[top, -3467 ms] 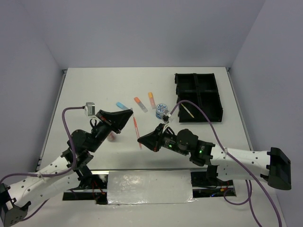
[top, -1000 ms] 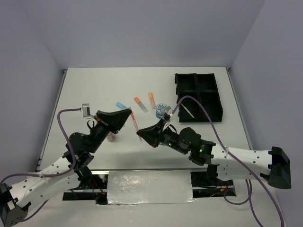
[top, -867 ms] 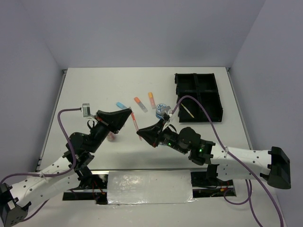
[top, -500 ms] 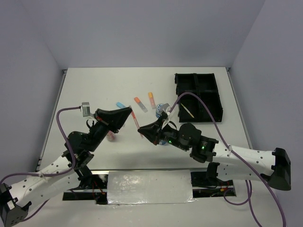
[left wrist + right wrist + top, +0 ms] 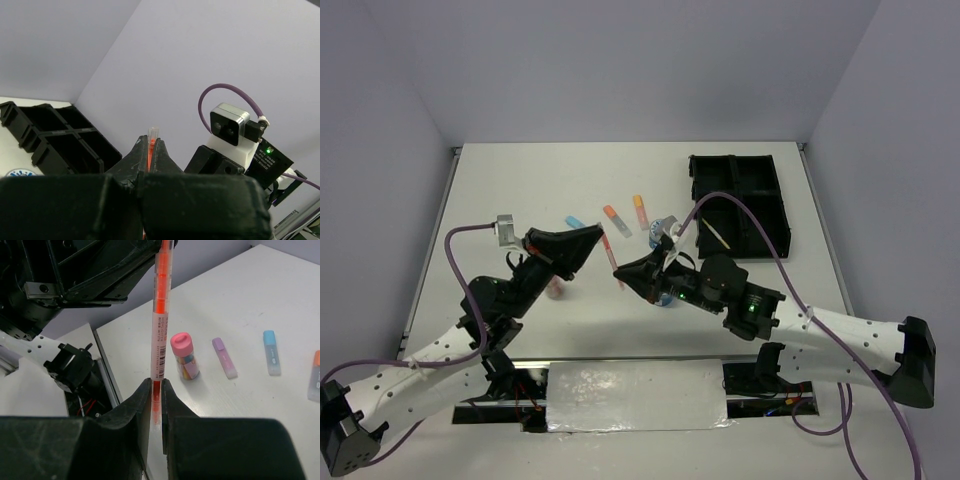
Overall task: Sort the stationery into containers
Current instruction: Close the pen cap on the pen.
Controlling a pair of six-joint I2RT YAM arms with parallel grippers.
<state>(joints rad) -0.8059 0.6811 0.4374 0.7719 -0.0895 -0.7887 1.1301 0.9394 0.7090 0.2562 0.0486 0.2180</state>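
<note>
Orange pen (image 5: 160, 315) held upright in the air over the middle of the table (image 5: 520, 180). Seconds ago it sat lower and closer to the near edge. We note the right gripper (image 5: 156, 390) clamped on its lower end and the left gripper (image 5: 151, 150) pinched shut on its top. We judge a handover is underway. The black tray (image 5: 760, 215) by the far right corner is well apart.
</note>
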